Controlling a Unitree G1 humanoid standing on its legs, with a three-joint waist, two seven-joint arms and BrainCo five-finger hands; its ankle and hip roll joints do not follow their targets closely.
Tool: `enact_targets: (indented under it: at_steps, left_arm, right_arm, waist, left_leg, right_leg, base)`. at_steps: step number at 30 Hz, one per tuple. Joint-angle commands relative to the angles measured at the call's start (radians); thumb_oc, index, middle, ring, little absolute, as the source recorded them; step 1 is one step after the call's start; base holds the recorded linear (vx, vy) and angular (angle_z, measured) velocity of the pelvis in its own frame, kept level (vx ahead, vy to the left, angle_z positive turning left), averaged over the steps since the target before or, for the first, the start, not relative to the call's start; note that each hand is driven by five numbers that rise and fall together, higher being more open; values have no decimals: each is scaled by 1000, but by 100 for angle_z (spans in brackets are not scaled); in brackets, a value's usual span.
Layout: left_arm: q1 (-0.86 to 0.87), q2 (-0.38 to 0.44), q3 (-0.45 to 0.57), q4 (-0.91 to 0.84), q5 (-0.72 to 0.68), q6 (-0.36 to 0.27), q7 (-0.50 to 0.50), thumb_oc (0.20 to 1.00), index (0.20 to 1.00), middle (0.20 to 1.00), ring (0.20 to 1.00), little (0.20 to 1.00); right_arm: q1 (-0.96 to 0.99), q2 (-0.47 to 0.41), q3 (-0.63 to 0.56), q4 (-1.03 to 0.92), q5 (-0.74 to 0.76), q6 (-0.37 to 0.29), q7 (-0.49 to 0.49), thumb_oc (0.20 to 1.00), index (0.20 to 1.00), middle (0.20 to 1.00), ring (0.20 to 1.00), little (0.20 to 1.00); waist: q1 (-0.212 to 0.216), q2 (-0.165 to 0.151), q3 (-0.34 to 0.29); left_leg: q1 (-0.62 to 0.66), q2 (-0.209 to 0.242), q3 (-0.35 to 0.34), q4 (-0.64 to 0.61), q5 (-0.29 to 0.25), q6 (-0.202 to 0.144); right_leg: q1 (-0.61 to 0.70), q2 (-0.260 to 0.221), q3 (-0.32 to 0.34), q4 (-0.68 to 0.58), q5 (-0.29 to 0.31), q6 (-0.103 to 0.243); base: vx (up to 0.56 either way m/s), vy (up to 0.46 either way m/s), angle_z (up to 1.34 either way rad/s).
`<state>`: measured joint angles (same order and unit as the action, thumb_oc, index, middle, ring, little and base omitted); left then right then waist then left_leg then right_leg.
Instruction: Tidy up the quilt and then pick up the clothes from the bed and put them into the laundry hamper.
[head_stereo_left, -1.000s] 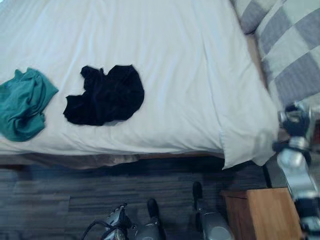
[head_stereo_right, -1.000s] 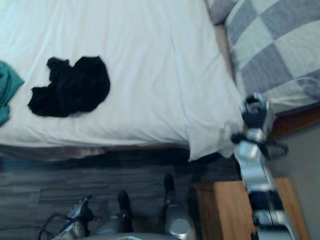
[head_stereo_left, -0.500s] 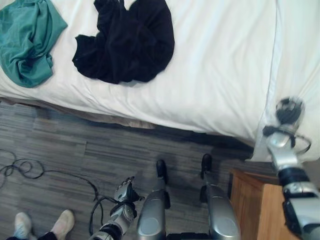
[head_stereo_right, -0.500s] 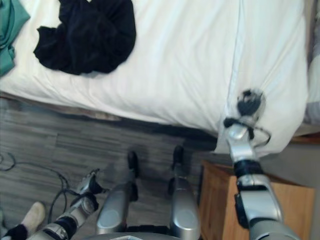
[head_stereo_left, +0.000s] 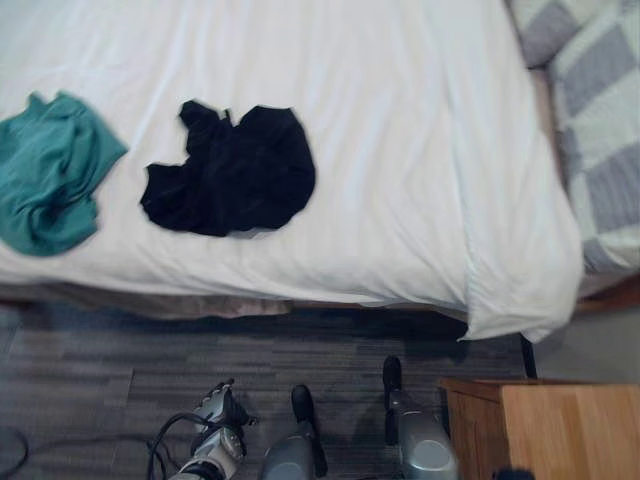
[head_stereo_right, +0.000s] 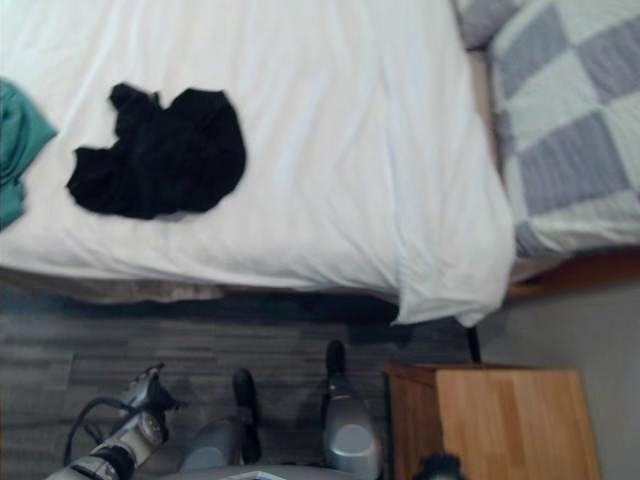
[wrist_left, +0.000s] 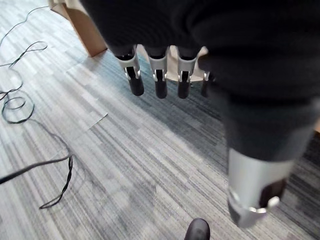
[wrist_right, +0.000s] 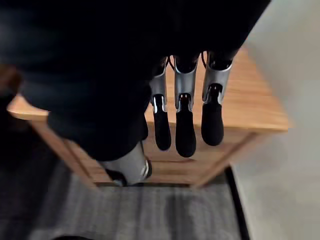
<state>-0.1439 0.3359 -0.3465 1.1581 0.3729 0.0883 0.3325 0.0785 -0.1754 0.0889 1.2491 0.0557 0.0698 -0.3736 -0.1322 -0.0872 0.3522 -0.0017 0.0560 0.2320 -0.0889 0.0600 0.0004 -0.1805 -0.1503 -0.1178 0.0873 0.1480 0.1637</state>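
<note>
left hand (wrist_left: 165, 75): hanging low, fingers straight, holding nothing | right hand (wrist_right: 185, 115): lowered, fingers partly curled, empty

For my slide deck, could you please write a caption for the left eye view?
Black garment and green garment lie apart on the smoothed white quilt; left hand hangs open above the floor.

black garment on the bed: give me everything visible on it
The crumpled black cloth garment lies in a loose heap on the white quilt, near the bed's front edge. It looks soft and matte, bunched with irregular lobes: one lobe sticks out at its upper left and another spreads low toward the teal crumpled garment, which lies apart from it. Its type cannot be told. Only the quilt touches it; no hand is on it.
</note>
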Motion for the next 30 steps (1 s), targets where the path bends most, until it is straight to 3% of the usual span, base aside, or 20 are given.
enact_targets:
  at_steps: [1,2,5,7,10,11,12,14,15,17,19,20,21,22,24,25,26,28,29,30]
  left_arm:
    - [-12,26,4,0,2,-14,-20,1000,1000,1000,1000,1000]
    - [14,9,17,-9,-4,-29,-27,1000,1000,1000,1000,1000]
    - [28,-35,59,-40,-140,-61,-31,1000,1000,1000,1000,1000]
    - [11,-66,90,-44,-234,-78,-40,1000,1000,1000,1000,1000]
    - [15,-100,130,28,-269,-70,-39,1000,1000,1000,1000,1000]
    - [15,-100,130,28,-269,-70,-39,1000,1000,1000,1000,1000]
    - [29,-107,179,73,-323,-62,-33,1000,1000,1000,1000,1000]
    - [34,-109,202,90,-349,-58,-31,1000,1000,1000,1000,1000]
    - [41,-112,235,122,-379,-49,-31,1000,1000,1000,1000,1000]
    - [56,-102,241,138,-360,-39,-41,1000,1000,1000,1000,1000]
    - [60,-100,229,141,-340,-37,-49,1000,1000,1000,1000,1000]
    - [45,-84,210,139,-308,-38,-68,1000,1000,1000,1000,1000]
    - [45,-84,210,140,-308,-38,-68,1000,1000,1000,1000,1000]
    - [40,-67,185,135,-266,-33,-80,1000,1000,1000,1000,1000]
    - [32,-54,169,129,-241,-32,-84,1000,1000,1000,1000,1000]
    - [25,-32,146,120,-223,-26,-93,1000,1000,1000,1000,1000]
    - [25,-32,146,120,-223,-26,-93,1000,1000,1000,1000,1000]
    - [19,-14,124,117,-196,-18,-109,1000,1000,1000,1000,1000]
    - [15,-8,117,125,-179,-13,-115,1000,1000,1000,1000,1000]
    - [15,-8,117,125,-179,-13,-115,1000,1000,1000,1000,1000]
  right_arm:
    - [-54,-9,43,-61,-39,-21,19,1000,1000,1000,1000,1000]
    - [-82,-24,72,-65,-64,-18,29,1000,1000,1000,1000,1000]
    - [-127,-63,105,-82,-105,-10,36,1000,1000,1000,1000,1000]
    - [-183,-109,135,-90,-137,-3,42,1000,1000,1000,1000,1000]
    - [-234,-130,155,-92,-161,4,83,1000,1000,1000,1000,1000]
    - [-234,-130,155,-92,-161,4,83,1000,1000,1000,1000,1000]
    - [-228,-130,159,-94,-166,3,111,1000,1000,1000,1000,1000]
    - [-222,-127,164,-91,-173,5,123,1000,1000,1000,1000,1000]
    - [-201,-126,159,-73,-176,9,146,1000,1000,1000,1000,1000]
    - [-178,-113,145,-55,-175,11,162,1000,1000,1000,1000,1000]
    - [-160,-113,130,-40,-182,17,171,1000,1000,1000,1000,1000]
    - [-141,-95,107,-16,-187,22,183,1000,1000,1000,1000,1000]
    - [-141,-94,107,-16,-187,22,183,1000,1000,1000,1000,1000]
    - [-135,-75,100,2,-189,28,185,1000,1000,1000,1000,1000]
    - [-134,-64,103,6,-185,26,183,1000,1000,1000,1000,1000]
    - [-133,-45,111,-2,-165,17,177,1000,1000,1000,1000,1000]
    - [-133,-45,111,-2,-165,17,177,1000,1000,1000,1000,1000]
    - [-130,-27,126,-16,-133,7,172,1000,1000,1000,1000,1000]
    - [-134,-24,134,-23,-124,2,168,1000,1000,1000,1000,1000]
    - [-134,-24,134,-23,-124,2,168,1000,1000,1000,1000,1000]
  waist:
    - [41,15,8]
    - [58,19,-1]
    - [74,44,9]
    - [80,68,23]
    - [81,83,-12]
    - [81,82,-14]
    - [85,74,-43]
    - [86,73,-61]
    - [89,76,-96]
    - [94,78,-132]
    - [95,71,-140]
    - [103,43,-150]
    - [103,42,-152]
    - [105,15,-141]
    - [105,9,-135]
    - [94,5,-122]
    - [94,5,-122]
    - [60,8,-101]
    - [48,4,-93]
    - [48,4,-92]
  left_leg:
    - [-58,24,11,26,-64,-43]
    - [-79,2,6,77,-86,-40]
    - [-155,-17,3,191,-102,-46]
    - [-227,-13,-1,297,-101,-83]
    - [-176,96,15,242,-69,-116]
    - [-178,95,15,238,-66,-116]
    - [-152,178,-11,180,-17,-133]
    - [-145,214,-18,141,16,-141]
    - [-132,295,13,83,85,-161]
    - [-95,318,52,29,98,-181]
    - [-96,304,50,23,95,-185]
    - [-92,237,27,27,58,-172]
    - [-95,236,27,28,58,-171]
    - [-69,186,45,31,16,-139]
    - [-57,174,56,25,2,-128]
    - [-39,167,61,18,-11,-112]
    - [-39,167,61,18,-11,-112]
    - [-13,154,67,11,-22,-102]
    - [1,136,72,10,-33,-97]
    - [3,136,72,11,-34,-97]
  right_leg:
    - [-14,60,6,124,-203,20]
    - [36,60,10,19,-209,-2]
    - [54,41,8,-54,-189,-11]
    - [74,20,-4,-92,-196,-24]
    - [97,-37,-34,-117,-178,-6]
    - [94,-37,-34,-117,-176,-6]
    - [102,-83,-51,-116,-167,11]
    - [105,-99,-61,-116,-164,18]
    - [127,-141,-98,-118,-166,39]
    - [161,-168,-133,-109,-167,60]
    - [175,-196,-148,-93,-164,66]
    - [182,-268,-153,-13,-97,82]
    - [180,-269,-153,-14,-95,82]
    - [162,-324,-160,69,26,79]
    - [149,-325,-170,106,33,70]
    - [111,-248,-142,169,-16,48]
    - [110,-248,-142,169,-16,48]
    - [49,-77,-110,177,-146,15]
    - [31,-20,-115,151,-166,12]
    - [32,-19,-116,151,-166,12]
  base:
    - [28,-34,-64]
    - [26,-24,-64]
    - [-90,2,-15]
    - [-139,74,22]
    - [-22,255,73]
    - [65,304,49]
    - [43,211,44]
    - [99,368,36]
    - [125,415,37]
    - [237,530,63]
    - [235,508,69]
    - [170,341,57]
    - [264,631,69]
    - [92,294,46]
    - [160,385,67]
    - [173,344,56]
    - [190,341,22]
    - [180,265,22]
    - [151,175,16]
    - [447,326,-5]
